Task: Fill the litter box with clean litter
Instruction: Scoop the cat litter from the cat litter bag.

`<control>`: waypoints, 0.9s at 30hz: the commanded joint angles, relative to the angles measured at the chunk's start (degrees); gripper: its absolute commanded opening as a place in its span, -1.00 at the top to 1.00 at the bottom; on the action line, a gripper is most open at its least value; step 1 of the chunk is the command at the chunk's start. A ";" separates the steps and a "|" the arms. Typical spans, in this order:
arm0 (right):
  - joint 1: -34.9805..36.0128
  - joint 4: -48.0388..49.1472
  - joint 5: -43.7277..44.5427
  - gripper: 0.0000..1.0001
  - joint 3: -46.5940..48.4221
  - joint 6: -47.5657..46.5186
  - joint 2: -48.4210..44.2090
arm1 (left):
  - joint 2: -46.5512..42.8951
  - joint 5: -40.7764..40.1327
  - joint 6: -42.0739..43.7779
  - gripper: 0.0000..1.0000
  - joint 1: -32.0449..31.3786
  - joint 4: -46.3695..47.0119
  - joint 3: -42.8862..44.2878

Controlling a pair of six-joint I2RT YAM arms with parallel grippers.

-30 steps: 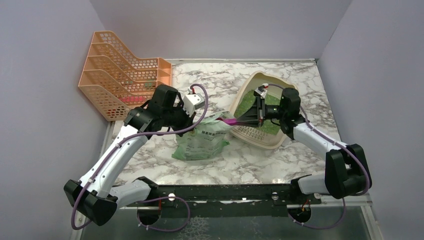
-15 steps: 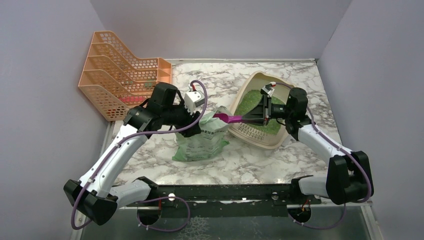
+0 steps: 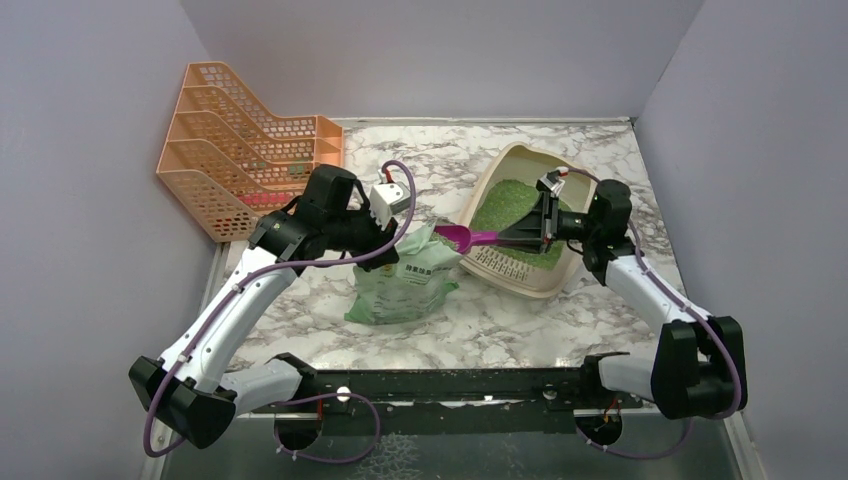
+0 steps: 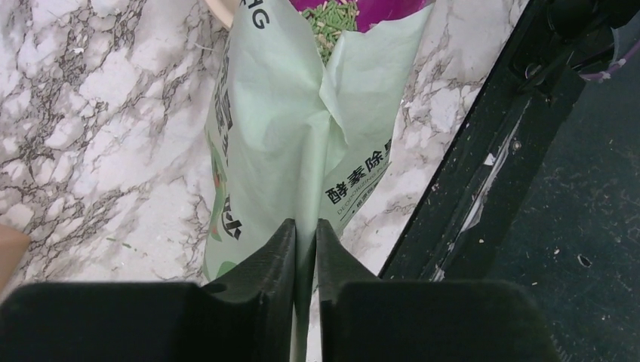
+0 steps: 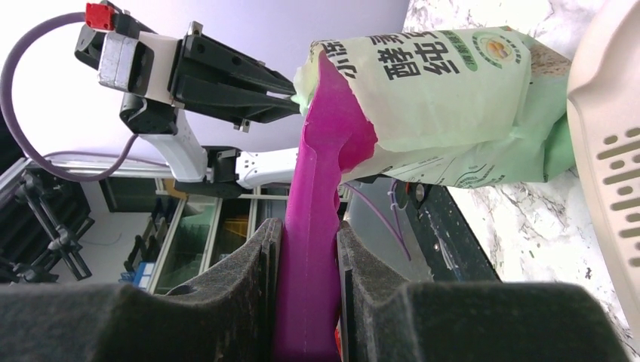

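The litter box (image 3: 515,278) sits right of the middle of the marble table (image 3: 450,160), turned at an angle, its slotted lip on the near end that faces the bag (image 3: 405,285). A layer of green litter (image 3: 510,205) covers much of its floor. The bag, pale green with dark print, rests on the table just left of the box, its bottom toward the arms and its open top raised toward the box's lip. The left gripper (image 3: 400,238) reaches to that top from the left; its wrist camera shows the two fingers (image 4: 275,253) pressed close together with a thin fold of the bag's edge (image 4: 279,136) pinched between them, so it is clamped on the bag. The right gripper (image 3: 525,232) hangs over the near part of the box, pointing left toward the bag. Its fingers (image 5: 249,286) are clamped on the flat handle of a magenta scoop (image 5: 321,196), which sticks out sideways over the box's lip. The scoop's bowl (image 3: 455,237) is at the bag's mouth, and from the right wrist it seems tucked just inside the torn opening. The left wrist view shows green granules (image 4: 332,15) lying in the bowl at the top of the bag. An orange mesh file rack (image 3: 240,150) stands at the far left of the table, well apart from the bag and box
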 commanded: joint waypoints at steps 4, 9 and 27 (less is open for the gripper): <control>-3.46 -2.81 -1.85 0.98 -0.91 -1.70 -3.01 | -0.47 1.44 0.69 0.99 -0.17 -3.03 -0.19; -4.97 -5.16 -3.01 0.98 -0.95 -2.83 -3.96 | -0.80 1.34 0.60 1.00 -0.24 -3.36 -0.54; -2.28 13.16 1.09 0.98 -9.46 13.47 -2.28 | 0.79 4.59 0.45 1.00 -0.19 -3.37 0.74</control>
